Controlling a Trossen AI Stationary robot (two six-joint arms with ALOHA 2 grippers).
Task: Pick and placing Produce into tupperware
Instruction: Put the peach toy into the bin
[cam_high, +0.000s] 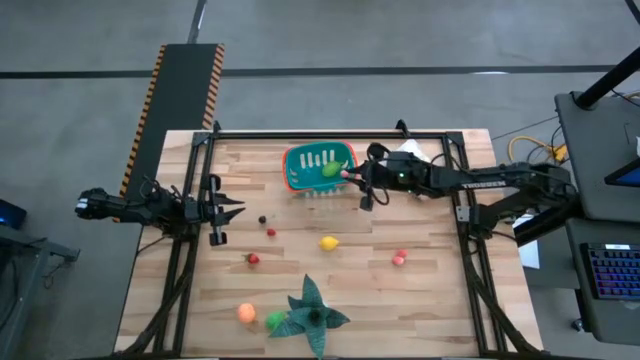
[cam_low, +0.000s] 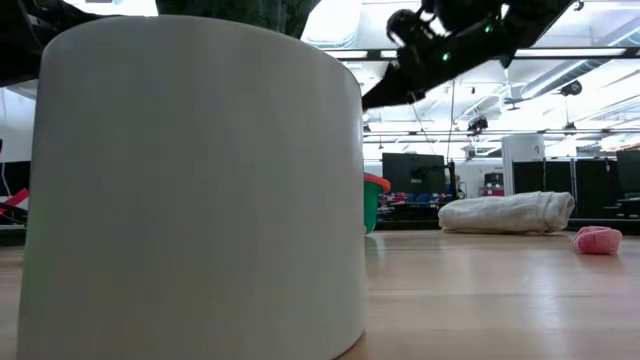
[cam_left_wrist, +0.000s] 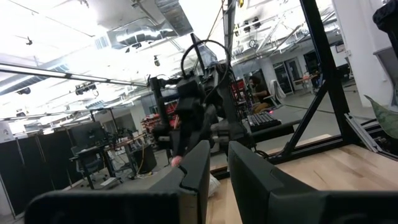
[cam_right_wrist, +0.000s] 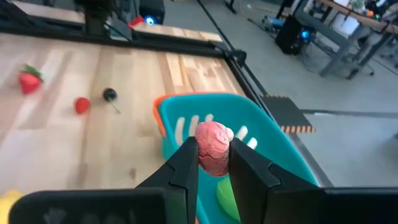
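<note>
The teal tub (cam_high: 318, 166) with an orange-red rim stands at the table's far middle, with a green piece (cam_high: 331, 170) inside. My right gripper (cam_high: 350, 177) reaches in from the table's right, over the tub's near right corner, shut on a pink lumpy piece (cam_right_wrist: 213, 147). The tub (cam_right_wrist: 261, 146) and the green piece (cam_right_wrist: 227, 194) show below it in the right wrist view. My left gripper (cam_high: 236, 210) waits at the table's left side, slightly open and empty. Loose produce lies on the table: a lemon (cam_high: 328, 242), a strawberry (cam_high: 253, 259), a dark cherry (cam_high: 263, 219), a pink piece (cam_high: 399, 258). My right gripper pinches the pink lumpy piece by its two sides (cam_right_wrist: 202, 152) between its two fingers. The fingers come from the table's right, slanting down. The piece is lifted clear, over the tub's inside.
A dark green leafy star (cam_high: 312, 314) lies at the near middle, with an orange piece (cam_high: 246, 313) and a green piece (cam_high: 275, 320) beside it. A small red piece (cam_high: 271, 232) lies near the cherry. A white cylinder (cam_low: 200, 190) blocks much of the low view; a white bag (cam_low: 510, 212) lies farther back.
</note>
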